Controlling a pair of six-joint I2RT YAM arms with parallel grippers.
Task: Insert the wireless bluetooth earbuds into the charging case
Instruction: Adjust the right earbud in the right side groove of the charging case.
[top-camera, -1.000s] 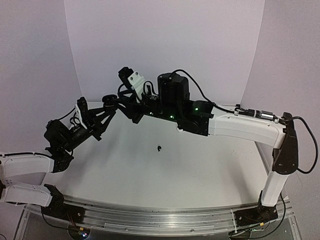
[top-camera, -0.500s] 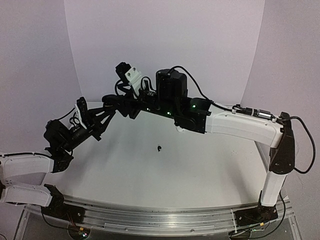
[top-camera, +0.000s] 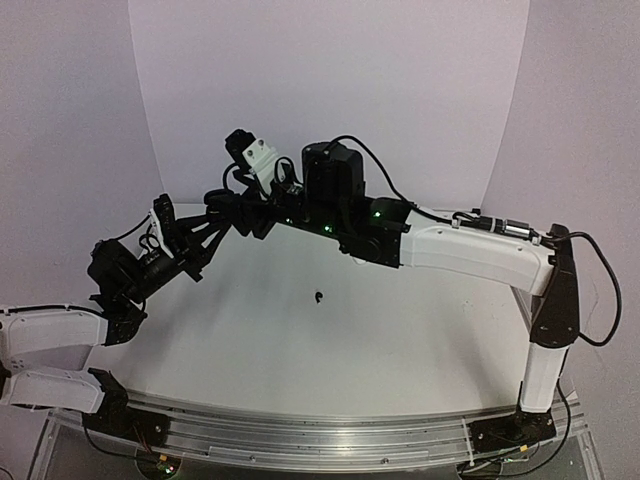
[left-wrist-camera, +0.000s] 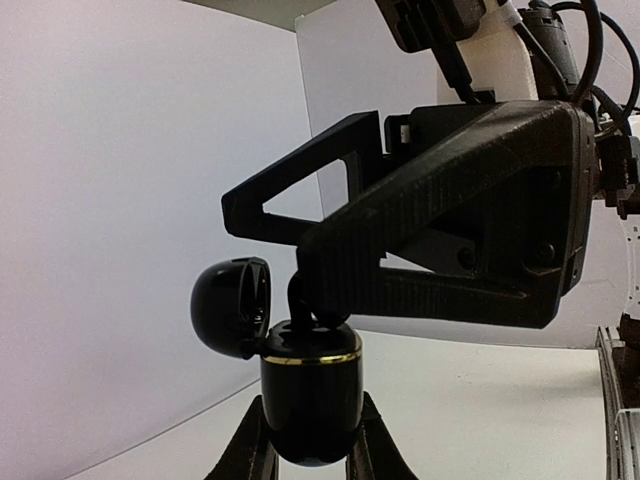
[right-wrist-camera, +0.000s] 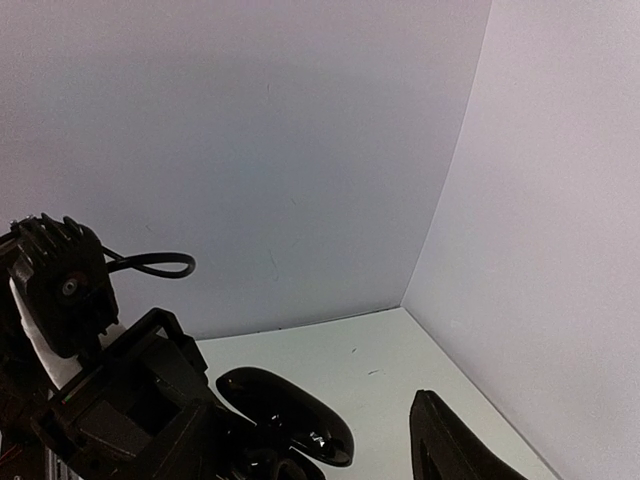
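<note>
Holding the charging case (left-wrist-camera: 310, 395) upright above the table (top-camera: 420, 330), my left gripper (left-wrist-camera: 310, 448) is clamped on its lower half, one finger on each side. That grip turns the mouth upward and lets the hinged lid (left-wrist-camera: 228, 305) hang open to one side, out of the way. My right arm reaches across from the right to meet it. My right gripper (left-wrist-camera: 272, 238) stands just over the case's gold-ringed rim with its jaws apart and nothing pinched between them.

A black earbud (left-wrist-camera: 298, 298) stands up out of the case's mouth, directly under the nearer right finger. I cannot tell whether that finger touches it, or whether the bud is fully seated in its socket. By my reading, this is the point of release. The case is lifted clear of the table so the right gripper can work on it from above, and the bud is in or nearly in.

A second black earbud (top-camera: 319, 297) lies alone on the table, well apart from both grippers and within open reach of the right arm. It looks to be the next one to fetch. The risk, as I judge it, is a bud sitting proud of the rim, which would stop the lid from closing.
</note>
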